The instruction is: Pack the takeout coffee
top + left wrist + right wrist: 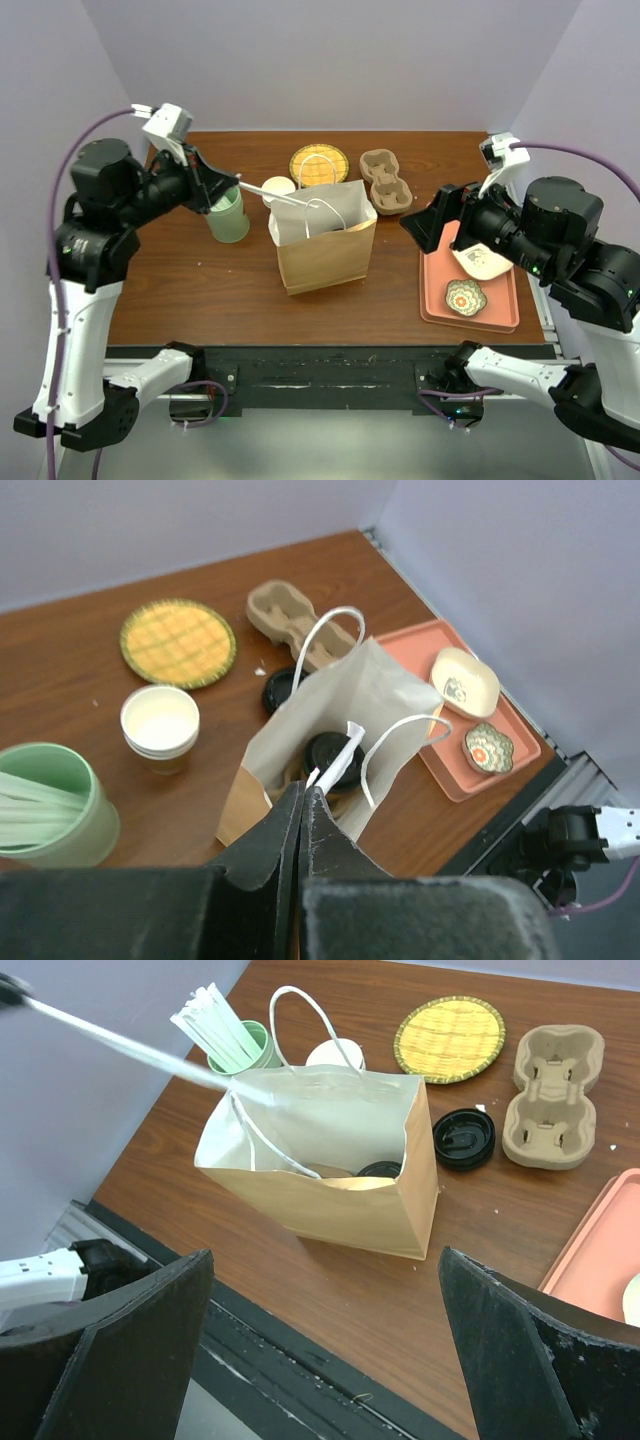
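Takeout coffee down inside the paper bag, just beyond and below the left gripper — only its round black lid showing, cup wall hidden. Left gripper pinched tight on a thin white stick; right gripper spread wide, holding nothing, short of the bag. Best to lower the stick's tip past the rim beside the lid before letting go.

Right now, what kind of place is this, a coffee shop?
Probably a robot practice table set up like a takeout counter: a paper bag, a cardboard cup carrier and a green cup of stirrers.
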`<move>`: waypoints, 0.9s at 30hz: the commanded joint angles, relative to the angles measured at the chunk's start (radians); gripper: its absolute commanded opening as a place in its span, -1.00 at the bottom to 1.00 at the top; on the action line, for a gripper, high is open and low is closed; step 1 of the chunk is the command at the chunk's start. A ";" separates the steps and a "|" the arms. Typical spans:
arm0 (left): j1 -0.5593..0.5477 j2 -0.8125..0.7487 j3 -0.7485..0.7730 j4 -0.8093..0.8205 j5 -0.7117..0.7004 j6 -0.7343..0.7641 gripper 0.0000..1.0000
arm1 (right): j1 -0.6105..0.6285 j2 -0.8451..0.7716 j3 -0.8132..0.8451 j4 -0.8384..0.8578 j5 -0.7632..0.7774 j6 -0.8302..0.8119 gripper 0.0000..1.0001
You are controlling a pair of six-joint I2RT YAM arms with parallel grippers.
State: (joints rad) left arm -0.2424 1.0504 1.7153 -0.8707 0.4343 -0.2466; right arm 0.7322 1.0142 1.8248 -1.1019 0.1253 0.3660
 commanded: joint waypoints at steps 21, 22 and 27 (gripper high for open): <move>0.000 0.128 -0.145 0.133 0.023 0.001 -0.86 | -0.001 -0.106 -0.032 0.007 0.068 0.010 0.97; 0.000 0.131 -0.141 0.119 0.015 0.007 -0.60 | -0.001 -0.106 -0.032 0.005 0.076 0.011 0.97; 0.000 0.126 -0.120 0.087 -0.022 0.026 -0.26 | -0.002 -0.115 -0.032 -0.004 0.079 0.008 0.97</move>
State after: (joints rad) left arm -0.2428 1.1847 1.5452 -0.7570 0.4450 -0.2501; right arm 0.7322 0.8974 1.7966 -1.1034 0.1772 0.3733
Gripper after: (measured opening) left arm 0.322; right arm 0.986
